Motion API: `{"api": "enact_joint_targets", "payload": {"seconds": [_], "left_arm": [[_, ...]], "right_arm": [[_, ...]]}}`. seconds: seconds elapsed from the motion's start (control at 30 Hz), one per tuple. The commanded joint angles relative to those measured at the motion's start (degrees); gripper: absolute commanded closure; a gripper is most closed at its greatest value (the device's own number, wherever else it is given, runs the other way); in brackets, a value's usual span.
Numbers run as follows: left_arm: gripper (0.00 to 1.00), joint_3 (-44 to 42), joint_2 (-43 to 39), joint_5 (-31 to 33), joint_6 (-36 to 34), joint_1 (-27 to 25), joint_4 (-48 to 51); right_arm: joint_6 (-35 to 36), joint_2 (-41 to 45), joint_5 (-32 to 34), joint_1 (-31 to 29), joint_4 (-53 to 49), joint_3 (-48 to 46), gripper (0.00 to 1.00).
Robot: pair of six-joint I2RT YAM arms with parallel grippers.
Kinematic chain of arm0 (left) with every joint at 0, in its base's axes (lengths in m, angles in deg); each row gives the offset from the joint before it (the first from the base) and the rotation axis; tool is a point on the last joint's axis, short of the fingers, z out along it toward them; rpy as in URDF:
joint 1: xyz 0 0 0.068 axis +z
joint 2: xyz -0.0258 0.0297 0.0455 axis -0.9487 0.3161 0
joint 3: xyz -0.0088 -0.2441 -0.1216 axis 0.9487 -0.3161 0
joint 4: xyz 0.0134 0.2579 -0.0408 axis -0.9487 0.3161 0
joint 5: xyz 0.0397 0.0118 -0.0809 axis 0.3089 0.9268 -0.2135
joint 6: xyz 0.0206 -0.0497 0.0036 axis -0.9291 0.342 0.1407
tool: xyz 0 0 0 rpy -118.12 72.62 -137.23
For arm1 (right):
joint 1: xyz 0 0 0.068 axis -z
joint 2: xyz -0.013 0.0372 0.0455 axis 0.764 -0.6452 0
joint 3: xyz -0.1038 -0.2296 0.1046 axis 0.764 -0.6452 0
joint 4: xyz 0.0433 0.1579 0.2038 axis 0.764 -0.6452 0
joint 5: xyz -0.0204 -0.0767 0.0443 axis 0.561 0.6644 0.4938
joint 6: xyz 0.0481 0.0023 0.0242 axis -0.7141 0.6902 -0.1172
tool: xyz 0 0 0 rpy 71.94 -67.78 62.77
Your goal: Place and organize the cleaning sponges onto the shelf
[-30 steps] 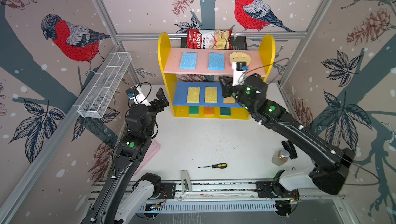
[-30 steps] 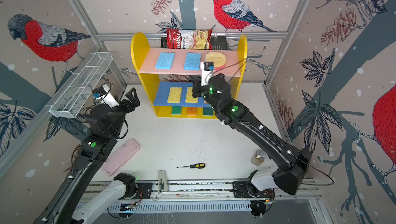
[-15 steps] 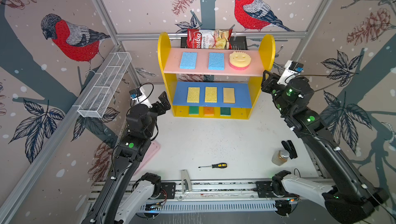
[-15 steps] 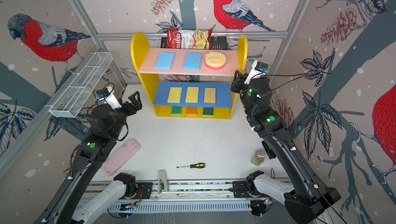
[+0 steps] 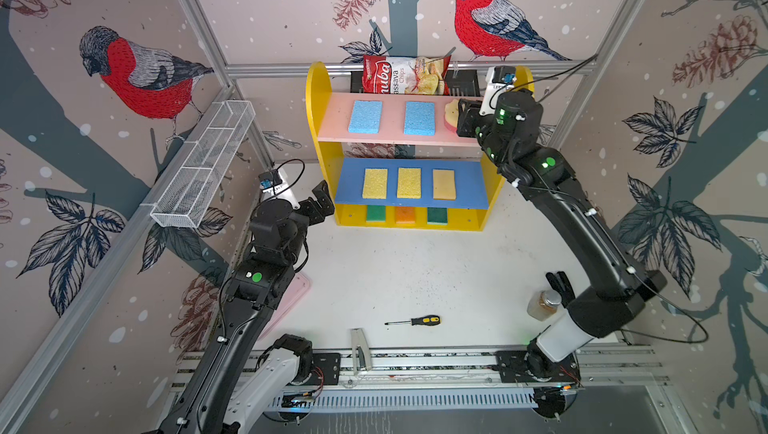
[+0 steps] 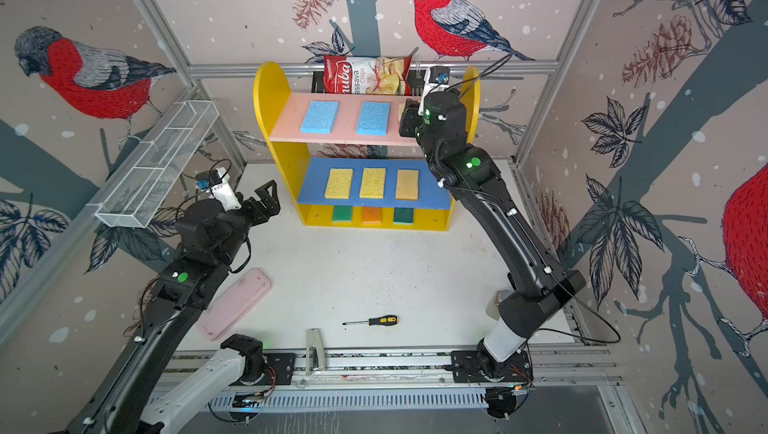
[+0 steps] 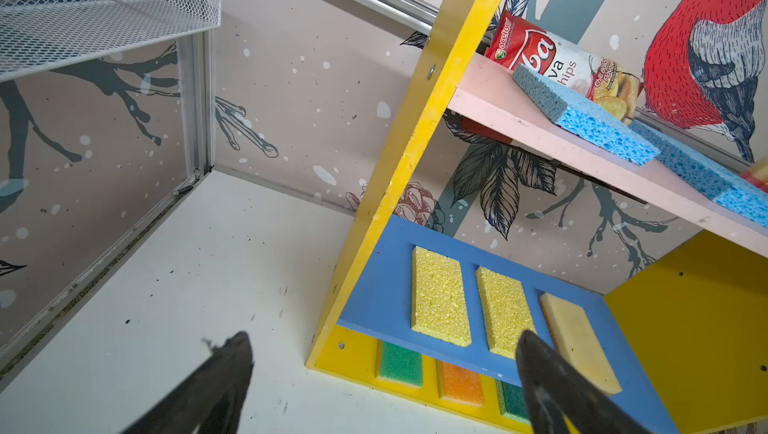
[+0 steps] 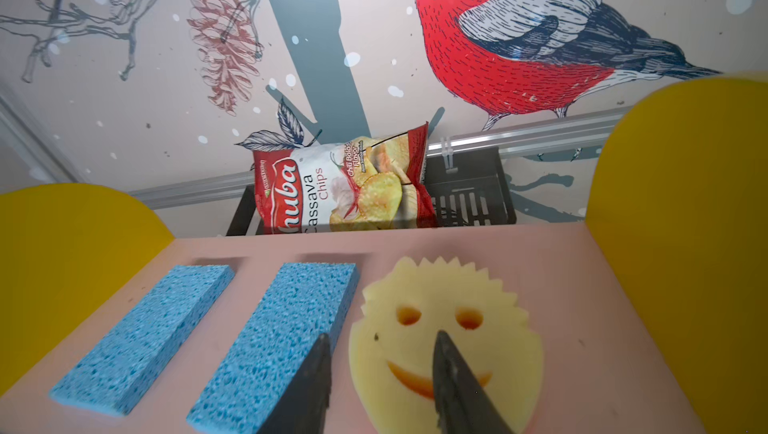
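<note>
The shelf (image 5: 316,120) stands at the back. Two light blue cleaning sponges (image 5: 365,116) (image 5: 419,118) and the round yellow smiley sponge (image 8: 446,328) lie flat on its pink board. Three yellowish sponges (image 5: 409,182) sit on the blue board. Green, orange and green ones (image 5: 405,215) lie on the base. My right gripper (image 8: 382,335) hovers low over the smiley's left part, jaws narrowly apart; one finger is above the mouth, the other above the gap beside the blue sponge. My left gripper (image 7: 384,336) is wide open and empty at the shelf's lower left corner.
A chips bag (image 5: 405,75) leans in a black basket (image 5: 461,79) behind the shelf. A white wire mesh tray (image 5: 203,166) hangs on the left wall. A pink tray (image 6: 235,303), a screwdriver (image 5: 415,321) and a small jar (image 5: 544,305) lie on the table's near part.
Half a second ago my right gripper was off to the right of the shelf; now it is back over the smiley sponge on the pink board. The left arm has barely moved.
</note>
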Motion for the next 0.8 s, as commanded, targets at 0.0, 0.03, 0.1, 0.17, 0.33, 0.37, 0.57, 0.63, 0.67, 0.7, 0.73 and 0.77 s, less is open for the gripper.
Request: {"api": "enact_joint_targets", "payload": {"seconds": [0.0, 0.03, 0.1, 0.17, 0.33, 0.37, 0.57, 0.63, 0.67, 0.7, 0.73, 0.77], "left_arm": [[0.03, 0.31, 0.54, 0.41, -1.45, 0.03, -1.23], [0.03, 0.34, 0.67, 0.45, -1.64, 0.10, -1.26], [0.03, 2.00, 1.06, 0.45, -1.86, 0.13, -1.27], [0.03, 2.13, 1.25, 0.50, -2.09, 0.15, -1.40], [0.03, 1.98, 1.67, 0.82, -2.30, 0.26, -2.10], [0.03, 1.89, 1.77, 0.77, -2.30, 0.26, -2.25], [0.03, 1.86, 3.01, 0.22, -1.94, 0.34, -2.73], [0.03, 1.78, 3.18, 0.07, -1.85, 0.46, -2.77], [0.03, 1.78, 3.27, 0.13, -1.74, 0.43, -2.77], [0.03, 1.78, 3.28, 0.08, -1.70, 0.44, -2.89], [0.03, 1.74, 3.27, 0.06, -1.61, 0.46, -2.93], [0.03, 1.83, 3.27, 0.13, -1.66, 0.49, -2.96]], "right_arm": [[3.68, -3.43, 6.01, -0.62, -2.97, 3.67, 0.59], [3.92, -4.30, 7.06, -0.70, -3.39, 4.61, 0.59], [4.17, -6.60, 9.40, -0.67, -5.05, 6.99, 0.59], [4.19, -8.22, 10.91, -0.66, -7.02, 8.96, 0.59], [3.78, -8.98, 12.28, 0.03, -9.03, 9.36, 0.59], [3.50, -8.82, 12.29, 0.45, -9.21, 9.15, 0.59], [2.39, -7.99, 11.41, 2.34, -9.46, 7.87, 0.60], [2.35, -7.87, 10.88, 2.61, -9.35, 7.78, 0.60], [2.31, -7.98, 10.27, 2.63, -9.26, 7.78, 0.60], [2.10, -7.95, 9.65, 2.63, -9.17, 7.78, 0.60], [1.93, -8.01, 8.88, 2.53, -9.25, 7.87, 0.60], [1.69, -8.20, 8.28, 2.40, -9.45, 7.93, 0.60]]}}
